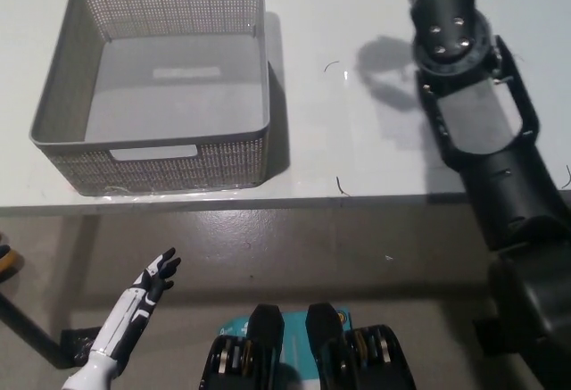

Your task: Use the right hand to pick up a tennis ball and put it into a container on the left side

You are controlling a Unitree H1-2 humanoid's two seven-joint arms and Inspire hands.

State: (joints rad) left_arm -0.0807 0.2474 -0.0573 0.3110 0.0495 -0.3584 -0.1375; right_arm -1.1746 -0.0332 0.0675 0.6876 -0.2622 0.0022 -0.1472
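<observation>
- White table top fills the upper half of the head view, its front edge running across just below the middle, with grey floor beneath it.
- Black right arm rises from about 4 o'clock to the top edge near 1 o'clock, crossing the table's right side; its shadow falls on the white surface just to its left.
- Grey perforated basket, the container, sits on the table at about 10 o'clock, upright, with a slot handle in its near wall and another in its far wall; nothing shows on its floor.
- White left hand rests low over the floor at about 7 o'clock, holding nothing, its dark fingertips spread apart and pointing up toward the table edge.
- The right hand lies beyond the top edge of the picture, above the wrist at 1 o'clock, so whether it is clenched, released or grasping something cannot be told.
- The tennis ball shows nowhere in this view, neither on the table nor in the basket, so its place relative to the right hand cannot be told.
</observation>
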